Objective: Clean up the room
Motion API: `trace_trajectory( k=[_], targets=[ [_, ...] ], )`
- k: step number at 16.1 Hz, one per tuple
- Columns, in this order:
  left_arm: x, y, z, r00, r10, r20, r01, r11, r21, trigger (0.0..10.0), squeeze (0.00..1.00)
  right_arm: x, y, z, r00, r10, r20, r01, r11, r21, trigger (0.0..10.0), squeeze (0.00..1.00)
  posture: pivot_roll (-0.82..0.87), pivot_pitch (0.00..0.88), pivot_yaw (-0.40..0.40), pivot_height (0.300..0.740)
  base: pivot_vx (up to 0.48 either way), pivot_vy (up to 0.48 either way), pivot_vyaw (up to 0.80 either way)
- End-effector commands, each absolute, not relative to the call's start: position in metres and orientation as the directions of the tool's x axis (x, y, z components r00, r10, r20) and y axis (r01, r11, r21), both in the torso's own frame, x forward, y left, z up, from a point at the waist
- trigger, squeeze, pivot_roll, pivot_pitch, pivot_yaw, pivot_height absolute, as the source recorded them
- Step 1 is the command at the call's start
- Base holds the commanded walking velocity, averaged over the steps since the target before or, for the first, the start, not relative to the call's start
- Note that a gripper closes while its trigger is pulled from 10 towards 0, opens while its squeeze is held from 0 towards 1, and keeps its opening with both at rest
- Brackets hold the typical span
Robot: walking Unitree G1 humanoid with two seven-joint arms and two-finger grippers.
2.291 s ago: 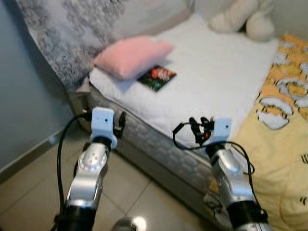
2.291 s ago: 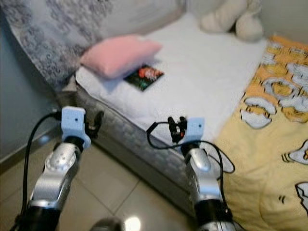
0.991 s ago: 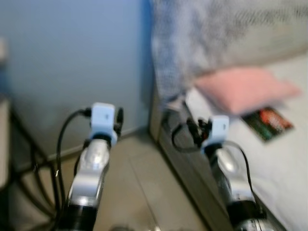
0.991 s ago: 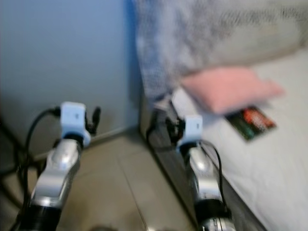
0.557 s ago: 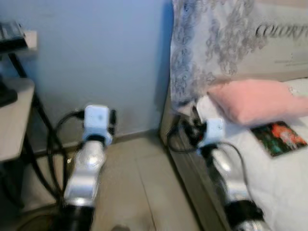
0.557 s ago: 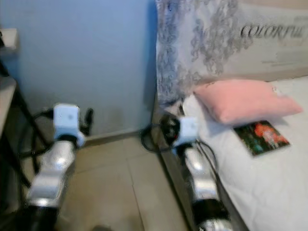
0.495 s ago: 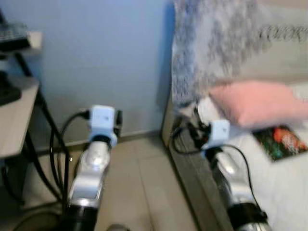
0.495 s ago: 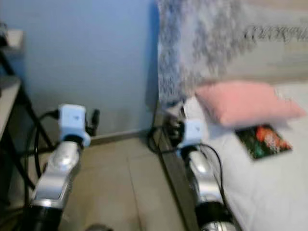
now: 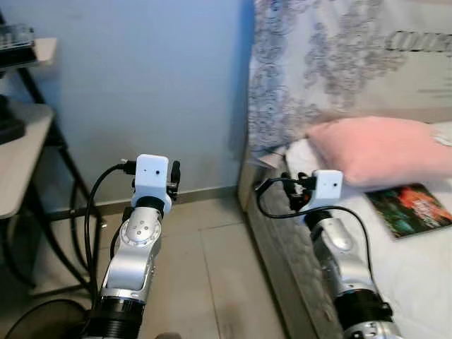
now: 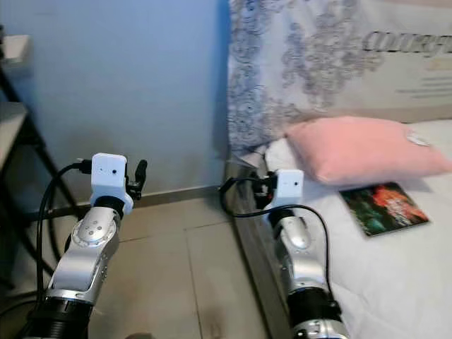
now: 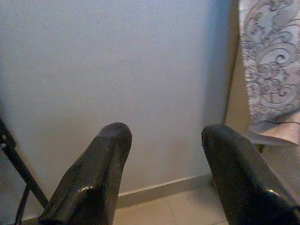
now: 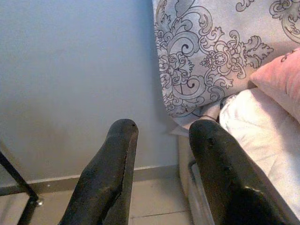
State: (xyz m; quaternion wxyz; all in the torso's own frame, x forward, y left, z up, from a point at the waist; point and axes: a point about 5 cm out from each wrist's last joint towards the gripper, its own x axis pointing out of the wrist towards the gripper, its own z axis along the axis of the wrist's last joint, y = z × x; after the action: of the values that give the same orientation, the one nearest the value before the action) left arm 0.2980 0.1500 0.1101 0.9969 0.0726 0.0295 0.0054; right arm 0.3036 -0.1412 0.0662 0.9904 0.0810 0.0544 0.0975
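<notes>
- Left eye view: robot faces a blue wall (image 9: 141, 85) with the bed (image 9: 417, 282) on its right, tiled floor (image 9: 205, 268) below.
- left gripper (image 11: 164, 140) raised over the floor, pointing at the wall; fingers (image 11: 101, 164) spread apart, nothing between them.
- right gripper (image 12: 159, 136) held up by the bed's head-end corner, at the mattress edge; fingers (image 12: 117, 159) parted, holding nothing.
- pink pillow (image 9: 374, 148) lies at the head end of the bed, against the patterned grey sheet (image 9: 318, 63) draped upright behind it.
- dark book (image 9: 409, 210) with a red-green cover lies flat on the white bedding, just beside the pillow's front edge, touching or slightly under it, cannot tell which.
- desk (image 9: 18, 162) edge on the robot's left, black frame legs (image 9: 42, 99) and black cables (image 9: 70, 233) running down to the floor beside it.
</notes>
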Motion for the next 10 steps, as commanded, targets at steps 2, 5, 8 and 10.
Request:
trace_trajectory(
  k=[2,5,8,10],
  targets=[
    [0.298,0.149,0.111,0.998,0.013,-0.055,-0.005,0.989,0.147,10.0,0.00,0.303,-0.139,0.068,0.974,0.213,-0.078,-0.198,0.966,0.164,10.0,0.00,0.05,0.000,-0.041,0.740,0.000,0.000,0.62],
    [0.299,0.151,0.111,0.998,0.009,-0.057,-0.001,0.989,0.149,10.0,0.00,0.304,-0.142,0.071,0.981,0.184,-0.057,-0.171,0.967,0.188,10.0,0.00,0.04,0.000,-0.033,0.740,0.000,0.000,0.55],
    [0.305,0.152,0.120,1.000,-0.019,-0.018,0.021,0.994,0.110,10.0,0.00,0.304,-0.143,0.072,0.987,0.153,-0.046,-0.139,0.966,0.217,10.0,0.00,0.04,0.000,-0.024,0.740,0.296,0.000,0.18],
    [0.305,0.152,0.120,1.000,0.000,-0.023,0.002,0.996,0.091,10.0,0.00,0.306,-0.142,0.073,0.987,0.152,-0.042,-0.140,0.966,0.218,10.0,0.00,0.04,0.000,-0.022,0.740,0.450,0.000,0.00]
  ],
)
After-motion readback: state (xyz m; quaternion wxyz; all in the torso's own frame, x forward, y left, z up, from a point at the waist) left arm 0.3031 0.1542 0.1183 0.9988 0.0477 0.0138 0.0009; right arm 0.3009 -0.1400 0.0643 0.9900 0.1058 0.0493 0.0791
